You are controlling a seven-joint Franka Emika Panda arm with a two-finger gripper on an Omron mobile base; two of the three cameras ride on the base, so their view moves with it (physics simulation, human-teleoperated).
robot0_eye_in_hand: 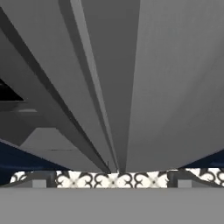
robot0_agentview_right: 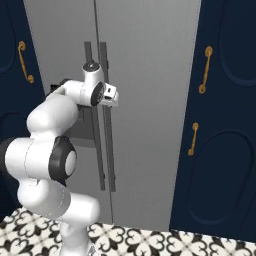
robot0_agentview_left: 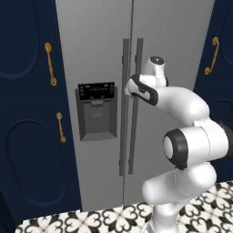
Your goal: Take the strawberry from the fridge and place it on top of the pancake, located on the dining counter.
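Note:
The light-grey fridge [robot0_agentview_left: 173, 41] [robot0_agentview_right: 150, 70] [robot0_eye_in_hand: 175, 83] stands in front of me with both doors closed, so the strawberry is hidden. Its black dispenser panel [robot0_agentview_left: 96, 109] is on the left door. Two dark vertical bar handles [robot0_agentview_left: 130, 136] [robot0_agentview_right: 107, 160] run down the middle seam. My gripper [robot0_agentview_left: 133, 85] [robot0_agentview_right: 114, 98] [robot0_eye_in_hand: 111, 179] is held up at the upper part of these handles, right against the right door's bar. Its fingertips [robot0_eye_in_hand: 41, 179] are spread wide, open, with nothing between them. The pancake and the dining counter are out of view.
Navy cabinets with gold handles [robot0_agentview_left: 50, 63] [robot0_agentview_right: 205, 70] flank the fridge on both sides. A black-and-white patterned tile floor [robot0_agentview_left: 113, 216] [robot0_agentview_right: 140, 240] lies below. My white arm [robot0_agentview_left: 191, 136] fills the space before the right door.

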